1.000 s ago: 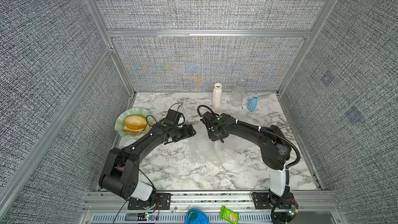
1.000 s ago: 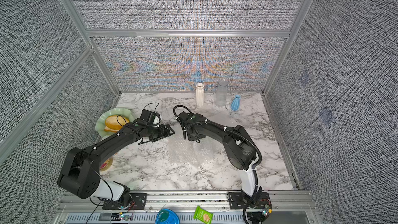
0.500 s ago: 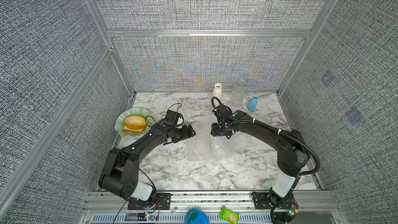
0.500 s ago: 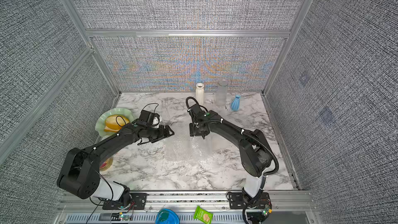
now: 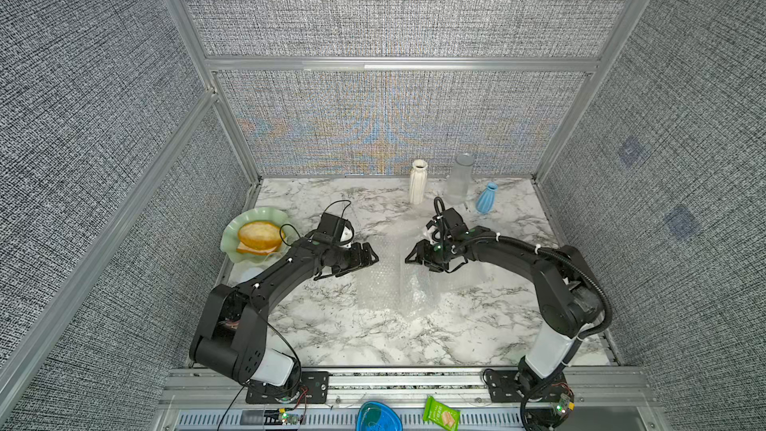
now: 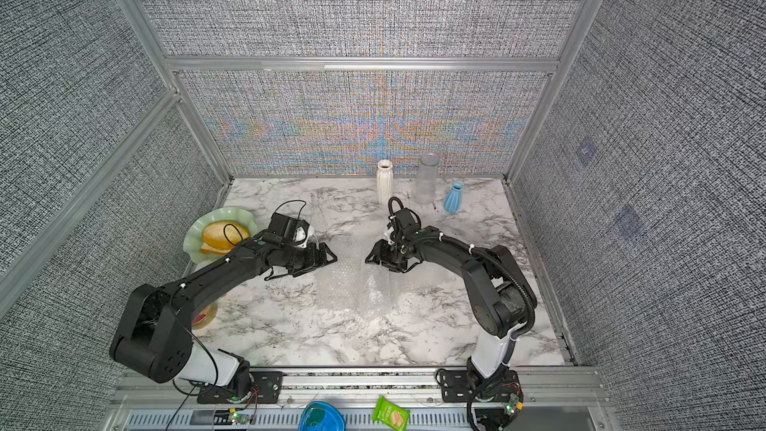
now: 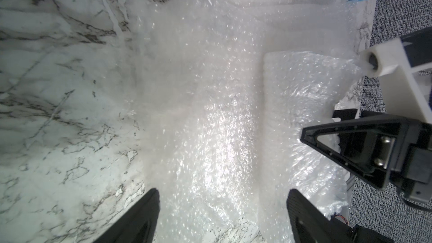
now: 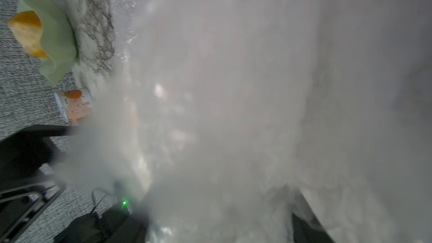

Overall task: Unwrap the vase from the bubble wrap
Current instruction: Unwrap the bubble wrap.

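Bread (image 5: 259, 235) with a golden crust lies on the pale green scalloped plate (image 5: 229, 242) at the left edge of the marble tabletop (image 5: 331, 333). Along the back edge stand a white ribbed ceramic vase (image 5: 418, 182), a clear glass vase (image 5: 459, 180) and a small blue ribbed vase (image 5: 486, 199); their contents are not discernible. The clear, whitish bubble wrap (image 5: 389, 284) lies at the tabletop centre, flat on one side, with a crinkled fold rising to the right gripper (image 5: 420, 265). The left gripper (image 7: 222, 192) hovers over the flat part, jaws released wide, holding nothing. The left wrist view shows the fold's straight edge beside one right-gripper finger; whether those jaws clamp it cannot be determined. Blurred wrap close to the lens fills the right wrist view.
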`<state>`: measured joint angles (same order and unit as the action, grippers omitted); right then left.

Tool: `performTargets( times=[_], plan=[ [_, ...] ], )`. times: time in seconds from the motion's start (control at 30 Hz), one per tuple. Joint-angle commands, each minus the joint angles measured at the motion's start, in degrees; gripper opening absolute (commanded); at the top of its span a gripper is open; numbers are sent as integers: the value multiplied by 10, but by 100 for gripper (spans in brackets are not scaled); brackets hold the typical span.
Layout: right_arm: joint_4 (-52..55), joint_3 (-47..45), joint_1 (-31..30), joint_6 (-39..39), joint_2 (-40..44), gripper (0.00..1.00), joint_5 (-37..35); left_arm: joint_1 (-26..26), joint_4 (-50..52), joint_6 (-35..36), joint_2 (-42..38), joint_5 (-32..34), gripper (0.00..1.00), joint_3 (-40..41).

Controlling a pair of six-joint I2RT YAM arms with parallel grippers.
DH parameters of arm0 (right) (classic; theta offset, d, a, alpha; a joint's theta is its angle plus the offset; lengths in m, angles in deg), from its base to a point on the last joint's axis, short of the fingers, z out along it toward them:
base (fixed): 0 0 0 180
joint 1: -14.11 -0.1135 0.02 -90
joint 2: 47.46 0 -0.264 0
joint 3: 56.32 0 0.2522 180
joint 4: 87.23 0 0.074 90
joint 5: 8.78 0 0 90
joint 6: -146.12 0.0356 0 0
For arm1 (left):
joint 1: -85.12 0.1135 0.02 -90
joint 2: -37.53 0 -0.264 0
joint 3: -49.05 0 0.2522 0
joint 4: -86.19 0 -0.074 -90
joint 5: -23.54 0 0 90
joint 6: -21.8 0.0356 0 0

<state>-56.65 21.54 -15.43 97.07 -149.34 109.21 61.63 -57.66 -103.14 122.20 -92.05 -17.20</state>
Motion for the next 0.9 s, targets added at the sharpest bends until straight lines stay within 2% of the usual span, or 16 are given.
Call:
performTargets(
  times=[0.0,0.1,0.23,0.57,0.73,0.87],
  plan=[
    [-36,-3,-1,18,2,61,4,0,-10,2,-1,-7,87,0],
    [5,11,-3,-6,11,76,-47,0,-7,5,2,-6,87,-4],
    [44,30,-7,-31,32,82,-97,0,-1,10,6,-4,87,-13],
    [54,26,-15,-61,125,82,-195,-11,15,27,35,1,86,-53],
    [44,-10,-15,-70,174,78,-246,-42,29,38,50,27,84,-94],
    [35,-50,-11,-64,213,74,-287,-80,44,44,57,72,82,-128]
  ],
)
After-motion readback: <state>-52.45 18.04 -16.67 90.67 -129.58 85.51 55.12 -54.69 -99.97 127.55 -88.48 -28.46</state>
